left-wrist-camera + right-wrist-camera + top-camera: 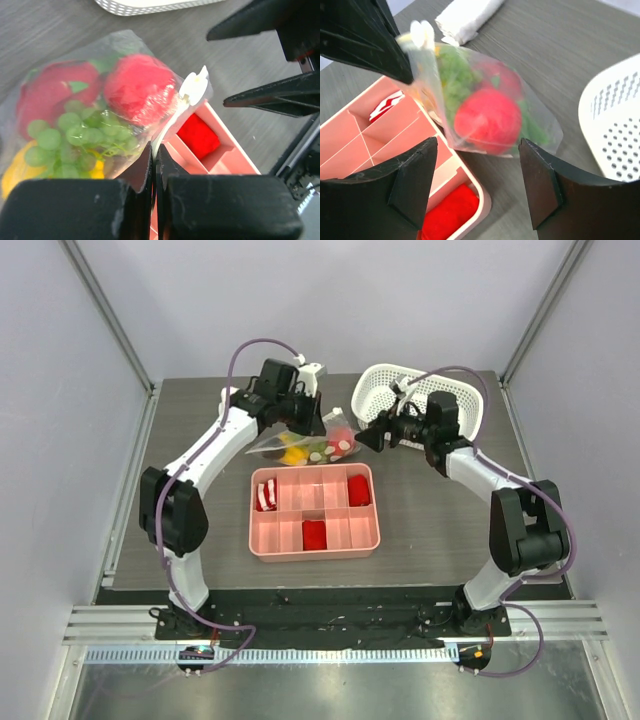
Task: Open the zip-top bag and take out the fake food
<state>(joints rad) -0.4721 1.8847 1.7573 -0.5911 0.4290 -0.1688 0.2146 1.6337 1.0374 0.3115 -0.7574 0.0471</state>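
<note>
The clear zip-top bag (312,445) hangs lifted just above the pink tray's far edge. It bulges with fake food: a red round piece (140,90), green grapes (75,135) and a yellow piece (15,170). My left gripper (154,150) is shut on the bag's zip strip, a short way from the white slider tab (195,85). In the top view the left gripper (305,422) stands over the bag from behind. My right gripper (477,145) is open right next to the bag (485,110), with nothing between its fingers. It comes in from the right in the top view (362,437).
A pink compartment tray (315,554) lies at mid-table with two red blocks (314,534) and a striped piece (266,495). A white perforated basket (385,390) stands at the back right. A white rolled cloth (467,17) lies beyond the bag.
</note>
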